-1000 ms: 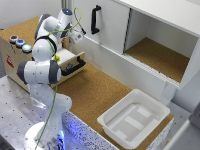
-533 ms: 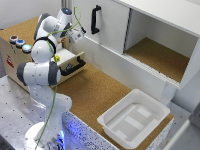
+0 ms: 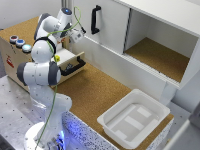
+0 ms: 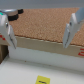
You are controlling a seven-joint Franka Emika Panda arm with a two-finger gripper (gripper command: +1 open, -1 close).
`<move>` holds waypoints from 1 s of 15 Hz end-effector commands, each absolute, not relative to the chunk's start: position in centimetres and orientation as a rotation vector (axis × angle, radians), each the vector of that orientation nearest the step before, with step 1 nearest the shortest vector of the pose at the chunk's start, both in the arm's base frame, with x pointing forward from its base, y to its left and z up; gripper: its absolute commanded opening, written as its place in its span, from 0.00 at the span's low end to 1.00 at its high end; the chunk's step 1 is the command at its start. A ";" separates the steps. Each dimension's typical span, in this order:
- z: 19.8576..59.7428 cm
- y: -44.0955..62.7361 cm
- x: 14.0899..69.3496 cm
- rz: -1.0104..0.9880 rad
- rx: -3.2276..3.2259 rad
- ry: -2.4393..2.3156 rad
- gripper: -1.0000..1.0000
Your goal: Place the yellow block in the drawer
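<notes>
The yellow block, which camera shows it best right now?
The wrist view: the yellow block is unobstructed and fairly large near the frame edge, on the drawer's pale floor. The exterior view shows only a tiny yellow speck beside the arm.

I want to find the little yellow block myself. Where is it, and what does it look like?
Look at the open drawer with the black bar handle, below the robot's arm at the exterior view's left. Inside lies the yellow block, a tiny bright cube. It is far smaller than the handle and, unlike the thin yellow-green cable, is not stringy.
</notes>
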State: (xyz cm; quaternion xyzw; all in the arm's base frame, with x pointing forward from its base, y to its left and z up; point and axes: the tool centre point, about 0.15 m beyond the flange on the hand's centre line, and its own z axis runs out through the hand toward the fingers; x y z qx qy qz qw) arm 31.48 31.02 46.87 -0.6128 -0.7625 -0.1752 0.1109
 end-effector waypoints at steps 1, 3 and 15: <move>50.4 30.1 29.8 -0.364 -1.799 -2.377 1.00; 50.8 30.1 29.3 -0.276 -1.815 -2.466 1.00; 52.2 42.1 24.8 0.153 -2.167 -2.279 1.00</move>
